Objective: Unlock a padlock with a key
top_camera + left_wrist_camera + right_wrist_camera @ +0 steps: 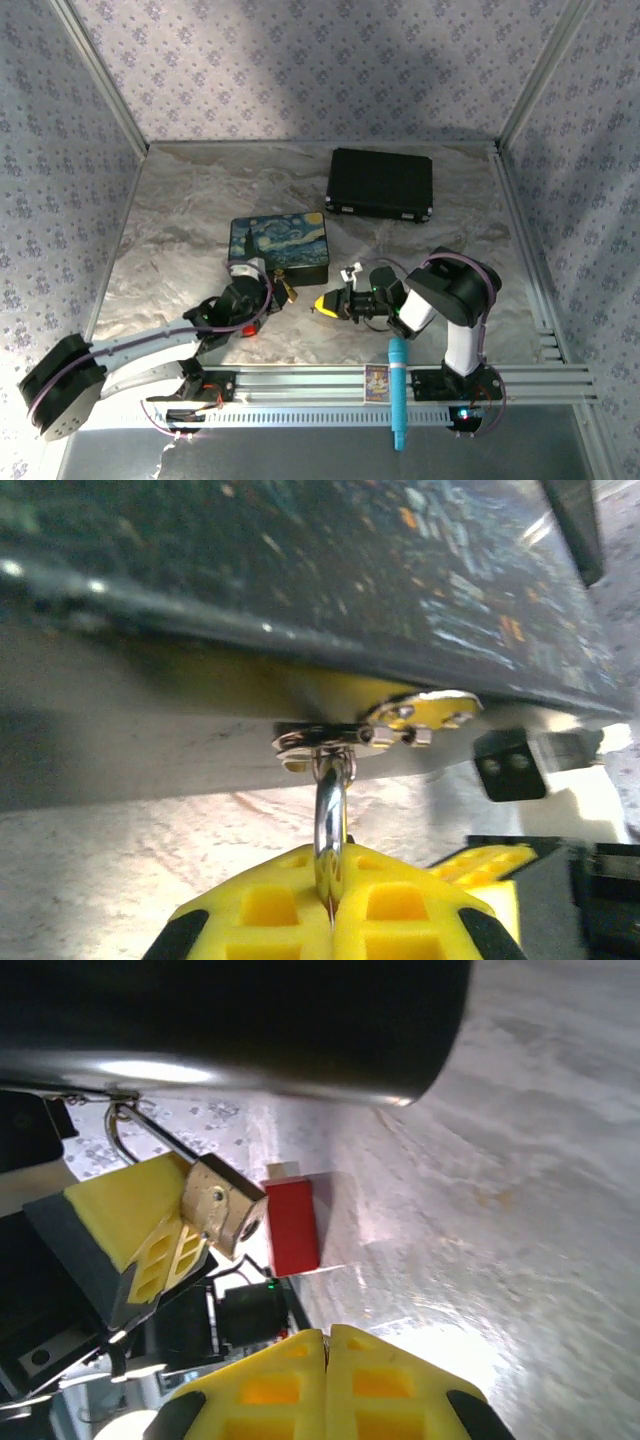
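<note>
Left gripper (333, 885) pinches the padlock (222, 1218) by its shackle, steadying it. Right gripper (328, 1338), pressed together, must next bring the key forward-left to it.

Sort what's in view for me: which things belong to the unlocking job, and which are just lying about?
Job: padlock, hanging from the hasp of the painted box; left tool, shut on its shackle; right tool, shut.
Lying about: black case, red block, teal marker on the front rail.
</note>
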